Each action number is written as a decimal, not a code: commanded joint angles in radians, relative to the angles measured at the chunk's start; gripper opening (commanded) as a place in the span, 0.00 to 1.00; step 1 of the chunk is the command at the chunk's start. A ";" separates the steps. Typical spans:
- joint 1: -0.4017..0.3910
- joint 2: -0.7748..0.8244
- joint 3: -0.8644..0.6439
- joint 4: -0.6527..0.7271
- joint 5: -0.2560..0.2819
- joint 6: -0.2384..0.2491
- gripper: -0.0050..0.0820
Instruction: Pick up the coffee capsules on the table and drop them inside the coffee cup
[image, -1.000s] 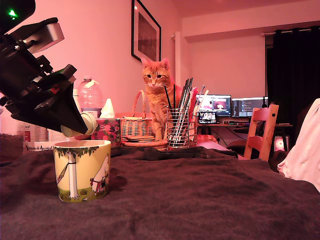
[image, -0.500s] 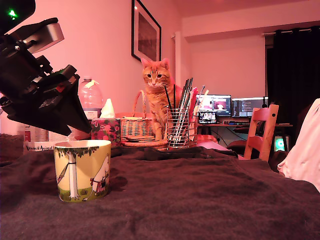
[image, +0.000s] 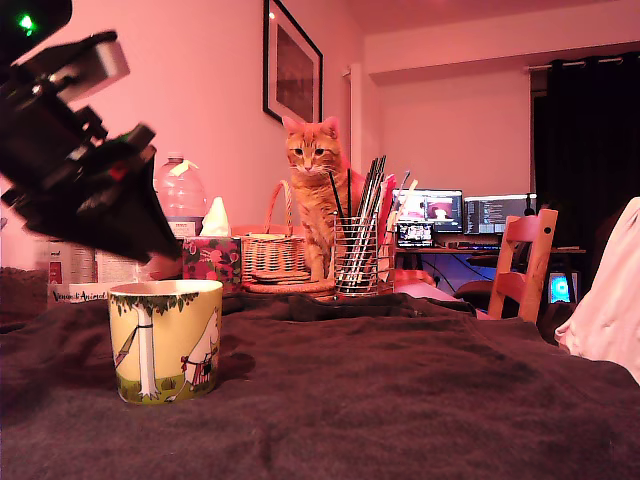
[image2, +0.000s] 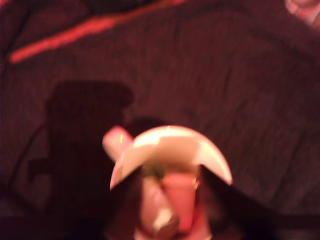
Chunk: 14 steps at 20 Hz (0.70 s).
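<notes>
The yellow-green coffee cup (image: 165, 340) stands on the dark brown table (image: 400, 400) at the exterior view's left. My gripper (image: 160, 240) hangs just above and behind its rim, motion-blurred, with no capsule at its tips. The blurred wrist view looks down at a slant into the cup (image2: 170, 142). Its pale rim and handle (image2: 116, 141) show, and a pale tapered shape that looks like a coffee capsule (image2: 177, 197) lies inside. The dark fingers (image2: 127, 202) stand apart on either side of the cup's mouth, so my gripper (image2: 175, 212) is open and empty.
Behind the cup stand a water bottle (image: 180, 195), a floral tissue box (image: 212, 260) and a wicker basket (image: 272, 255). An orange cat (image: 315, 190) sits by a wire pen holder (image: 360, 255). A wooden chair (image: 525, 260) and white fabric (image: 610, 300) are at the right.
A second ago my gripper held the cream capsule over the cup. The capsule has left the fingers and is gone from the exterior view; the gripper has since shifted slightly.
</notes>
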 joint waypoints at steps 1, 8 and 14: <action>0.001 0.007 0.008 0.007 0.008 -0.003 0.04; 0.026 -0.019 0.006 0.074 0.011 -0.003 0.03; 0.108 -0.044 -0.021 0.129 0.042 -0.003 0.03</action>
